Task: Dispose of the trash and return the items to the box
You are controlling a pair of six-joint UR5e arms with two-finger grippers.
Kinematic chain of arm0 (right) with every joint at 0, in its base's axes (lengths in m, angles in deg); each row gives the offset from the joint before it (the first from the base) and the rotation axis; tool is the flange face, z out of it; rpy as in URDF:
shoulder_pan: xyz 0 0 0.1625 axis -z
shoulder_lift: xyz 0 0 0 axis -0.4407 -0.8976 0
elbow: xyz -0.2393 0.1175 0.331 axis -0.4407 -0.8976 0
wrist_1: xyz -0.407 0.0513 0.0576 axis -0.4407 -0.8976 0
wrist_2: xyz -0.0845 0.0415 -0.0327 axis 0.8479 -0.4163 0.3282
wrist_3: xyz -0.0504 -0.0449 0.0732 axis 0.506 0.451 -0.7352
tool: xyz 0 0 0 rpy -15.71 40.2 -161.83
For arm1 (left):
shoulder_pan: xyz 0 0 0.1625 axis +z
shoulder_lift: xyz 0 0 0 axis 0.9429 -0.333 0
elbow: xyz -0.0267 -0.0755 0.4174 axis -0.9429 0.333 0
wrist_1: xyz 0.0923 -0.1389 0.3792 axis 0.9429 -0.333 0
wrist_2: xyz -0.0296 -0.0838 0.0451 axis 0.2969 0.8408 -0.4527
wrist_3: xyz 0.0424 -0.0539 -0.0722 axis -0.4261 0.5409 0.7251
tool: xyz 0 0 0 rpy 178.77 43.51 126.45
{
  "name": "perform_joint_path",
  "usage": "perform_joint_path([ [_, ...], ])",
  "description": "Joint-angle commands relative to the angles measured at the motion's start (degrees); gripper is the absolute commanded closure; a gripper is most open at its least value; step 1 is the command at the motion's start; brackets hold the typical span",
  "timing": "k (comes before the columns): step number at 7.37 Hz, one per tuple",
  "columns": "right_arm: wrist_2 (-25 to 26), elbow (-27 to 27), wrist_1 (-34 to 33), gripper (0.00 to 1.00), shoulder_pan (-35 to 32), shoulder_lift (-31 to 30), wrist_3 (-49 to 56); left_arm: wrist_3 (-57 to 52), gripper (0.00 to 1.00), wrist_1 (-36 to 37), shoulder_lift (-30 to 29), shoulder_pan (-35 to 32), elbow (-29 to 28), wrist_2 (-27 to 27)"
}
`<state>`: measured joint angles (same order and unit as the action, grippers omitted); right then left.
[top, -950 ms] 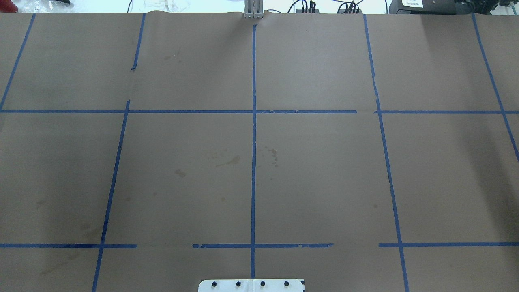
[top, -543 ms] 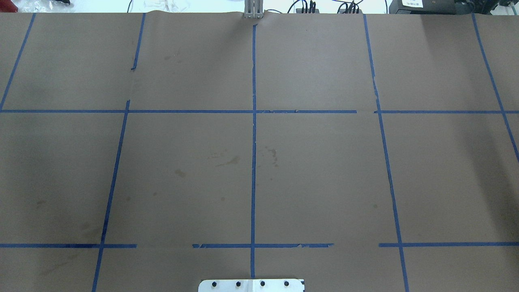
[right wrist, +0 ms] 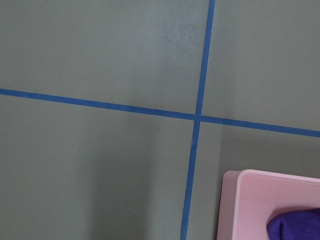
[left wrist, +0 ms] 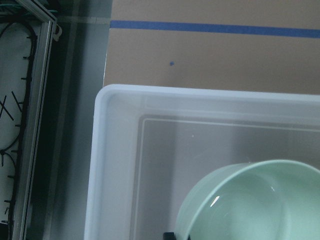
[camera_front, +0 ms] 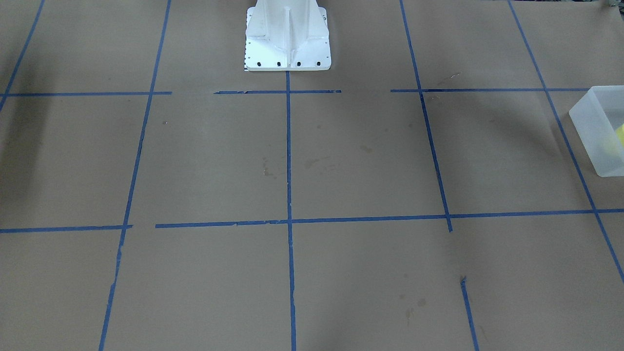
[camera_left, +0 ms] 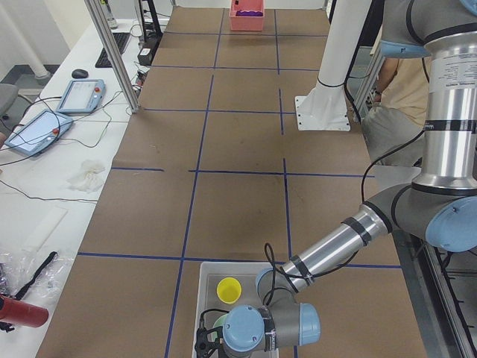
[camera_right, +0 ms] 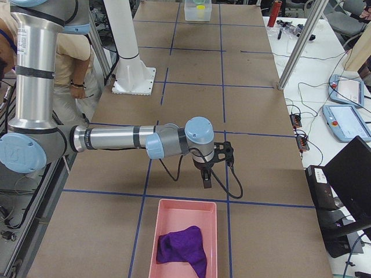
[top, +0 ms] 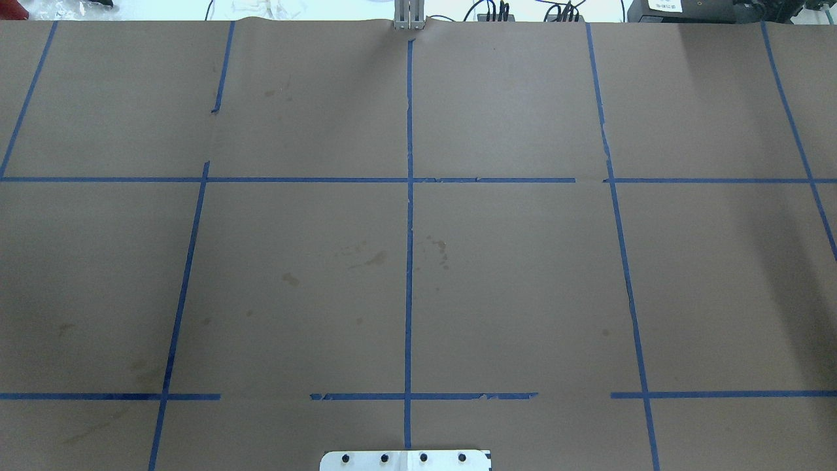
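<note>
The box (camera_left: 203, 287) stands at the table's end on my left; it also shows at the front view's right edge (camera_front: 592, 126). The yellow cup (camera_left: 229, 289) stands upright inside it. The mint-green bowl (left wrist: 250, 205) is over the box, close under the left wrist camera. My left gripper (camera_left: 209, 347) hangs over the box at the bowl; I cannot tell whether it is open or shut. My right gripper (camera_right: 206, 178) hangs above the table just beyond the pink bin (camera_right: 152, 243); I cannot tell its state either.
The pink bin holds a purple cloth (camera_right: 182, 246); its corner shows in the right wrist view (right wrist: 235, 200). The white robot pedestal (camera_front: 287, 44) stands mid-table. Blue tape lines grid the brown paper. A person (camera_right: 81, 75) stands behind the robot.
</note>
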<state>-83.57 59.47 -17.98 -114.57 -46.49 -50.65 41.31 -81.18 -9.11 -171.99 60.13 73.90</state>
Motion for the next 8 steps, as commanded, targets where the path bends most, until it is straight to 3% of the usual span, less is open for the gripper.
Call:
perform_joint_path([
  [1, -0.23, 0.12, 0.03, 0.0, 0.35, 0.0, -0.12, 0.47, 0.78, -0.59, 0.09, 0.01, 0.48, -0.08],
  [2, -0.24, 0.3, 0.03, 0.0, 0.53, 0.0, -0.21, 0.73, 0.01, 0.02, 0.35, 0.01, 4.58, -0.08],
  [4, -0.5, 0.74, 0.03, 0.0, 0.53, 0.0, -0.73, 2.49, 0.0, 0.29, 7.51, -0.07, 23.24, 0.36],
  [6, -0.5, 0.74, 0.03, 0.0, 1.14, 0.09, -0.82, 2.49, 0.0, 10.41, 8.62, 1.58, 38.03, 4.19],
  [8, -0.41, 0.83, -0.06, 0.0, 2.1, 0.87, -1.17, 4.58, 0.0, 16.59, 7.92, 8.0, 47.74, 5.89],
])
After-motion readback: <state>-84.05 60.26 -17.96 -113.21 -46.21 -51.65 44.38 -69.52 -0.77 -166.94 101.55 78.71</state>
